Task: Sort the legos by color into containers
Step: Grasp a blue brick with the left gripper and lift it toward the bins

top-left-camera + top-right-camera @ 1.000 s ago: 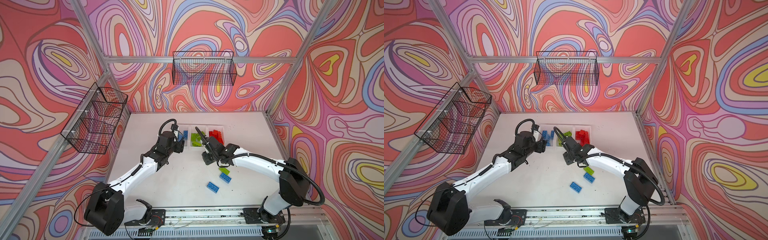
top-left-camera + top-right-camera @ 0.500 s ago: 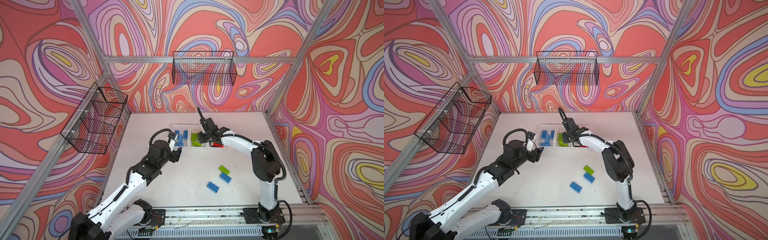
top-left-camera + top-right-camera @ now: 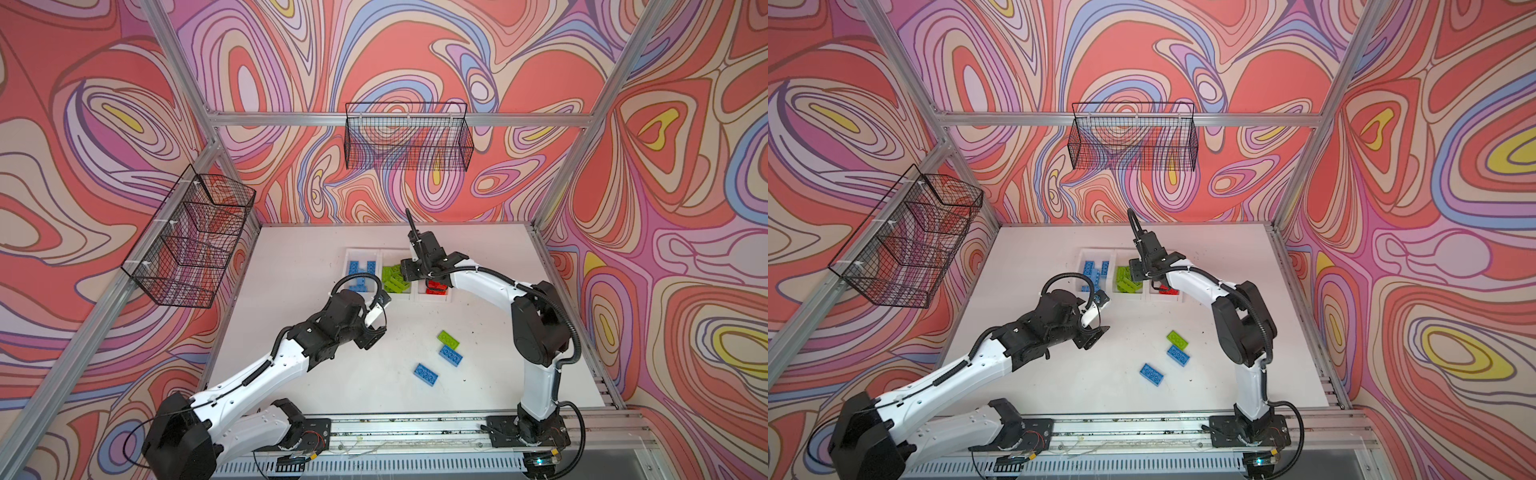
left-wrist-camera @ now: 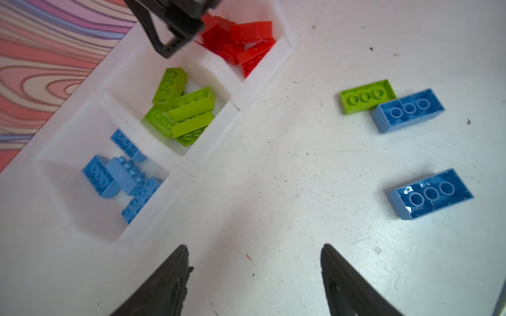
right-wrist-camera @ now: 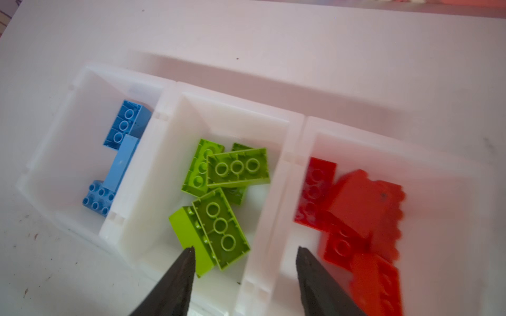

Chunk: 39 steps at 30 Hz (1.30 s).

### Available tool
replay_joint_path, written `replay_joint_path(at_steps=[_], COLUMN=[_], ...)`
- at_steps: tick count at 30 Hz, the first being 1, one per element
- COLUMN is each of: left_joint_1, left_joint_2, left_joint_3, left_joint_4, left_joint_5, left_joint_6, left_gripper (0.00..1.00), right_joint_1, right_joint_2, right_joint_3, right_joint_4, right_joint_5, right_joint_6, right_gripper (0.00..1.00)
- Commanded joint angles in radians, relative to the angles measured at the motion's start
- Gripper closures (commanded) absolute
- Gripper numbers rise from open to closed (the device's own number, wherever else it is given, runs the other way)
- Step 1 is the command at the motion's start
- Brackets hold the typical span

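Three legos lie loose on the tabletop (image 3: 365,395): a green brick (image 4: 367,95), a blue brick (image 4: 409,109) touching its side, and a lone blue brick (image 4: 430,193) a little apart. All three lie hollow side up, studs down. The rest sit in the containers (image 5: 232,105), a joined row of three white bins: blue pile (image 5: 126,123), green pile (image 5: 235,167), red pile (image 5: 361,202), each in its own bin. One red brick shows blurred. The left fingers (image 4: 164,287) stand wide apart and empty over bare tabletop just in front of the blue bin, with the loose bricks off to one side. The right fingers (image 5: 169,287) are parted with nothing between them, hovering over the wall between the green and red bins. Handling, as I judge it: hard moulded plastic, light and stiff, no give under a squeeze and nothing fragile. The side walls look glossy, so probably slick. A pinch across the short width, at mid-length on the two long flat walls, looks best. The bricks lie low, so the tips need to come down close to the tabletop. The lone blue brick has free sides all round. The touching pair leaves no gap at the contact, so one likely needs nudging off first. A light brick may skate if only one finger meets it.
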Motion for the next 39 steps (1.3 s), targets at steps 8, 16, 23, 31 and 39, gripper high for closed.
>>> replay_joint_path(at_steps=[8,16,23,31,39], left_joint_1=[-0.234,-0.336,-0.357,-0.357,-0.358], left_joint_2=[0.281,0.444,0.521,0.610,0.624], left_joint_3=[0.161,0.239,0.258,0.278,0.274], left_joint_4=[-0.076,-0.122,-0.145,-0.096,-0.081], left_joint_5=[0.084,0.188,0.213,0.168,0.165], left_joint_6=[0.322,0.420,0.450,0.462,0.455], left_gripper=[0.19,0.19,0.21,0.26,0.43], right_joint_1=[-0.121,-0.161,-0.177,-0.180,-0.190], right_joint_2=[-0.327,-0.424,-0.444,-0.452,-0.468], right_joint_3=[-0.296,-0.411,-0.420,-0.430,-0.458], right_joint_4=[0.040,0.031,0.023,0.017,-0.004], right_joint_5=[0.063,0.067,0.068,0.071,0.082], right_joint_6=[0.034,0.044,0.038,0.042,0.042], right_gripper=[0.35,0.34,0.34,0.35,0.35])
